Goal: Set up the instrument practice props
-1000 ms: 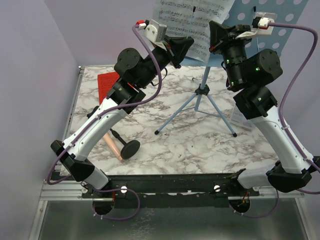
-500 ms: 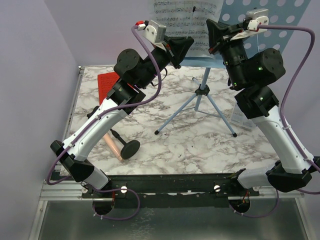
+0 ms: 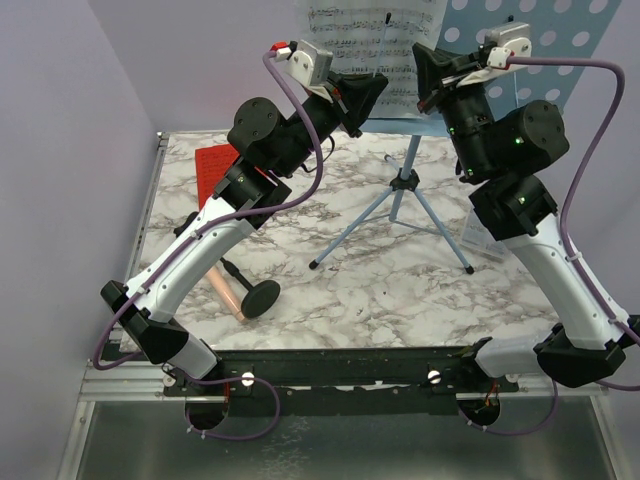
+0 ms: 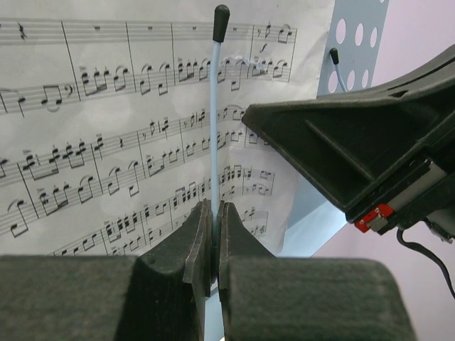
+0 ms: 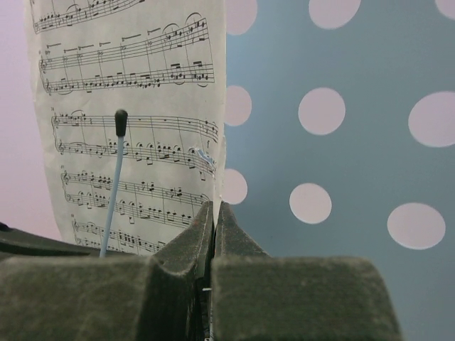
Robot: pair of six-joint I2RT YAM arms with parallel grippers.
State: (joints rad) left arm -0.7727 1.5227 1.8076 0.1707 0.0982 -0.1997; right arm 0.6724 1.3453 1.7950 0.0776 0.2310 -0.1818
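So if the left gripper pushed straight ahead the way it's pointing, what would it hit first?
Most likely the white sheet music. The left gripper, shut on the thin light blue retaining wire, faces the page squarely. Depth is unclear, but the page looks close behind the wire.

The white sheet music (image 3: 350, 50) has swung round. A second ago it lay askew on the music stand (image 3: 565, 45), its upper right corner reaching toward 3 o'clock over the blue perforated panel. Now it hangs squarer, with its right edge drawn back toward 9 o'clock, so more of the panel's holes show (most of that turn came in the first half second). The right gripper (image 3: 430, 88), at the sheet's right edge, has shifted with it slightly toward 10 o'clock. Its wrist camera (image 3: 505, 40) has moved toward 9 o'clock.
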